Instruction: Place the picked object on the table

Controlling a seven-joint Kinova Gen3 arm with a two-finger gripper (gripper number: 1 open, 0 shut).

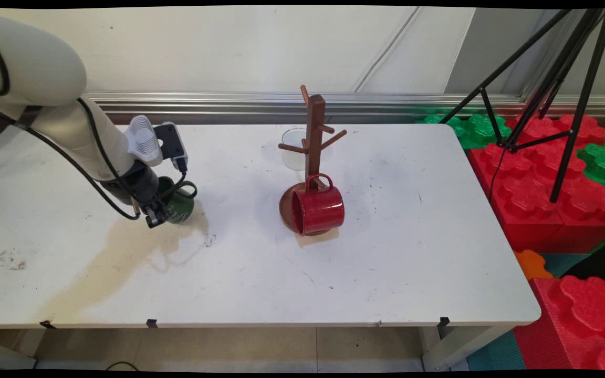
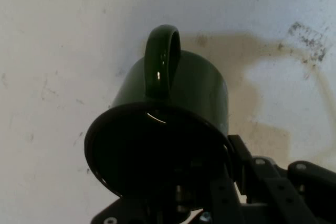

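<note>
Three cups and one rack stand on the white table (image 1: 397, 273). Item one: green mug (image 1: 179, 202), left of centre, tilted, its mouth toward the hand camera, its handle (image 2: 161, 61) up in the hand view and pointing to the right in the main view. Black gripper (image 1: 156, 216) is at the mug's rim on the near-left side; in the hand view one finger (image 2: 239, 161) lies against the outside of the rim at lower right and the linkage below runs into the dark mouth, so the gripper looks clamped on the rim, one finger in and one out, though the inner finger is lost in the dark. The mug's base appears to be at or just above the table; contact cannot be told. Item two: brown wooden rack (image 1: 314, 142), upright near the table's middle, round base, short pegs slanting up on both sides. Item three: red mug (image 1: 318, 210), hanging by its handle from a low peg on the near side of the rack, mouth to the left, handle up against the post. Item four: clear cup (image 1: 293, 149), upright just behind the rack, partly hidden by the post. Off the table to the right: red and green foam blocks (image 1: 539, 184) on the floor, and black tripod (image 1: 560, 79) legs standing over them.
</note>
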